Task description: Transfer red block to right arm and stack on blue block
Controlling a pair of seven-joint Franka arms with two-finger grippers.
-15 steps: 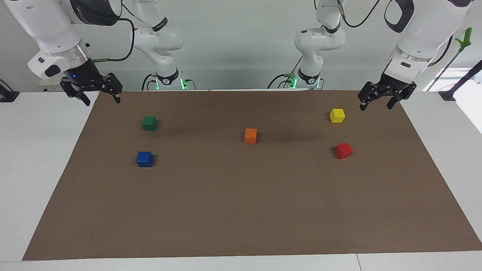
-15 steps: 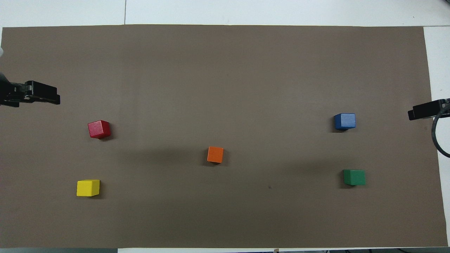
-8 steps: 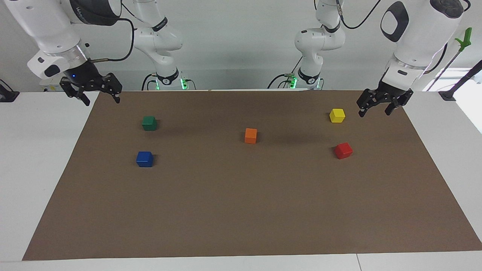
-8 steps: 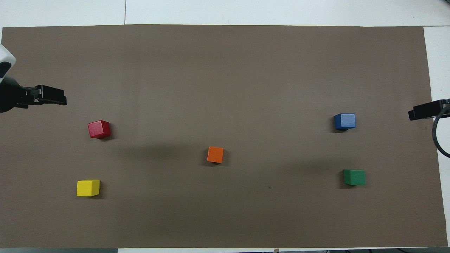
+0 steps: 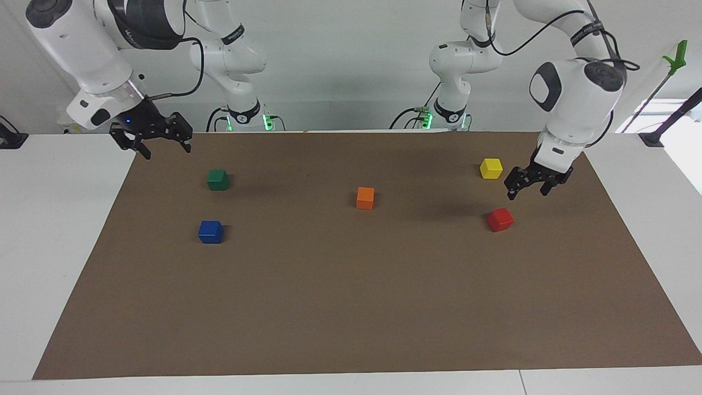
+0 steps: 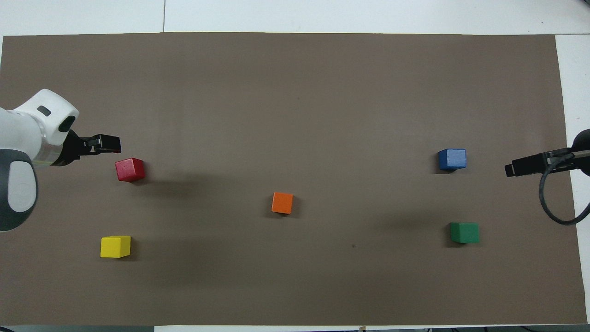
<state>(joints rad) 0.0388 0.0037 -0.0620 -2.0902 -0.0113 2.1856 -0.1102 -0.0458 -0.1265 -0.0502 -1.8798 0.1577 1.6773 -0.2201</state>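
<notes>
The red block [image 5: 500, 219] lies on the brown mat toward the left arm's end; it also shows in the overhead view [image 6: 130, 169]. My left gripper [image 5: 527, 193] hangs open and empty above the mat, close beside the red block; it also shows in the overhead view [image 6: 112, 144]. The blue block [image 5: 210, 232] lies toward the right arm's end, also in the overhead view [image 6: 452, 159]. My right gripper [image 5: 166, 151], with its blue light, is open and empty over the mat's edge near the blue block; it also shows in the overhead view [image 6: 512, 169].
A yellow cube [image 5: 491, 168] sits nearer to the robots than the red block. A green cube [image 5: 218, 179] sits nearer to the robots than the blue block. An orange cube [image 5: 365, 197] lies mid-mat. The brown mat [image 5: 351, 307] covers the white table.
My left gripper has come down and moved over the mat toward the red block. My right gripper has shifted a little inward over the mat's edge. No block has moved.
</notes>
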